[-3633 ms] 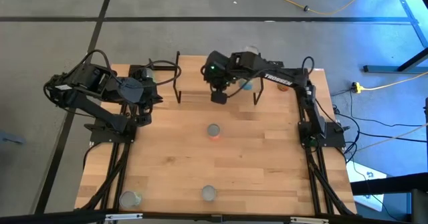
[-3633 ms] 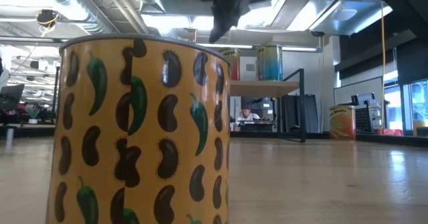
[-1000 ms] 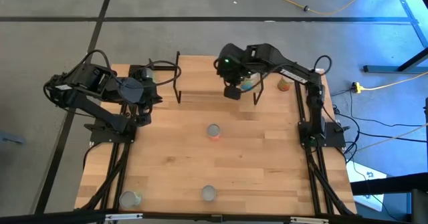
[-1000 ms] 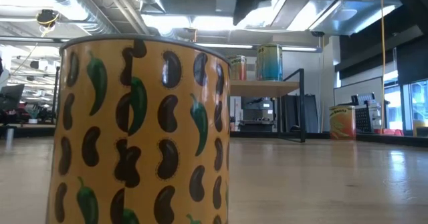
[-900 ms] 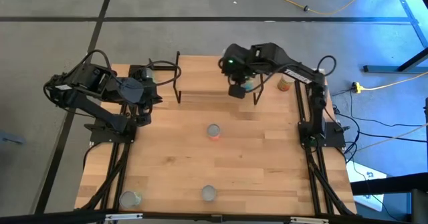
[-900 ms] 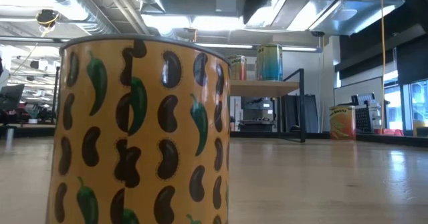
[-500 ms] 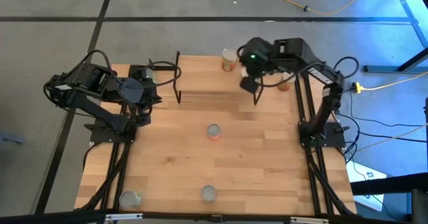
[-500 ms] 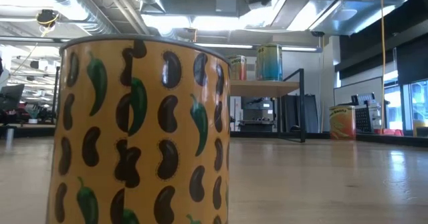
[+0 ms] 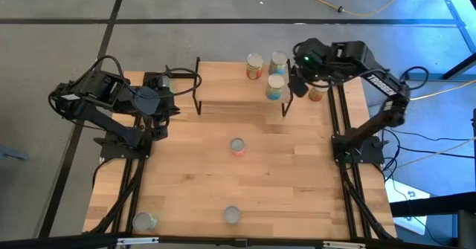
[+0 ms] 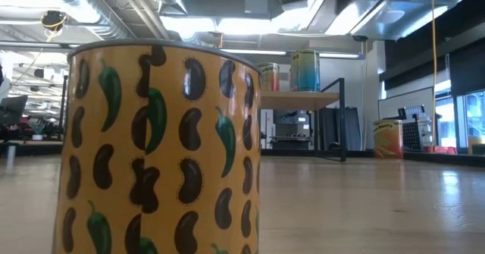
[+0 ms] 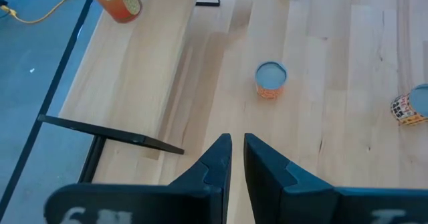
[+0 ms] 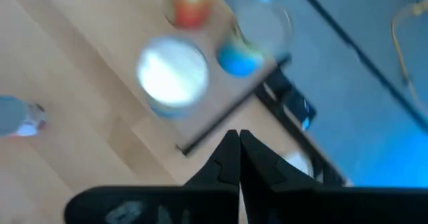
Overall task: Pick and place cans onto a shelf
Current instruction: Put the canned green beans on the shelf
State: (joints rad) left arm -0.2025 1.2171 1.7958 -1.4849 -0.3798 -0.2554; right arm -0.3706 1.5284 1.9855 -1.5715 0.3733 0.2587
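The shelf (image 9: 239, 93), a light plank on black wire legs, stands at the table's far side. Three cans stand on its right end: an orange-red one (image 9: 254, 67) and two teal ones (image 9: 274, 88). More cans stand on the table: one mid-table (image 9: 237, 146), one near the front edge (image 9: 232, 215), one at the front left corner (image 9: 143, 221), one right of the shelf (image 9: 317, 92). My right gripper (image 9: 300, 85) hovers shut and empty just right of the shelf. At the far left my left gripper (image 11: 237, 150) waits, shut and empty.
The low view is filled by a yellow can with bean and pepper prints (image 10: 159, 148) close to that camera. The shelf's left half (image 9: 223, 85) is bare plank. Open tabletop (image 9: 186, 175) lies between the mid-table can and both arm bases.
My right gripper has drawn away from above the shelf's right end toward the table's right edge, rising a little and rolling about its own axis, still shut. The three cans on the shelf, partly hidden under the arm before, now show in full. My left arm has kept still.
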